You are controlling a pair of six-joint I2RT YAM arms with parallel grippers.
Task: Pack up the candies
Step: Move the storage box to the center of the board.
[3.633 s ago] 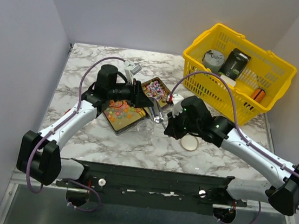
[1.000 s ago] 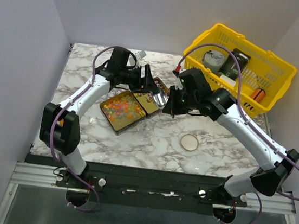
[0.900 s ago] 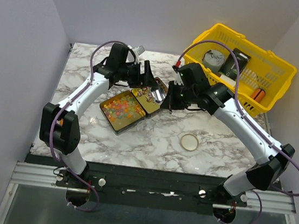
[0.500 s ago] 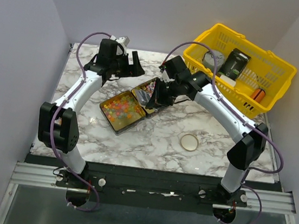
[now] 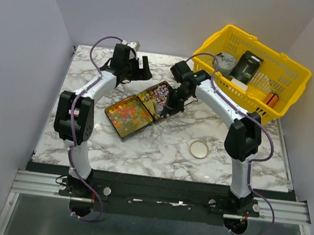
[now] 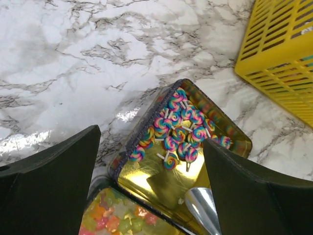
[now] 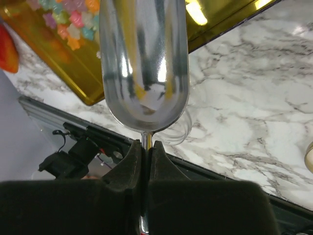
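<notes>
Candies (image 6: pixel 178 132) lie in both halves of a gold tin (image 6: pixel 142 178) at mid-table, seemingly none packed yet, right gripper (image 7: pixel 143 155) clamped on an empty-looking scoop (image 7: pixel 143 63) above them, left gripper (image 6: pixel 151 142) fingers spread wide.

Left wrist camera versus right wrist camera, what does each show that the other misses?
Only left wrist: swirl lollipop candies in one half of the gold tin, the yellow basket, the left end effector open. Only right wrist: the right end effector shut on the scoop handle, its bowl empty. Both: the gold tin, the scoop, pastel candies in the other half, marble table.
</notes>
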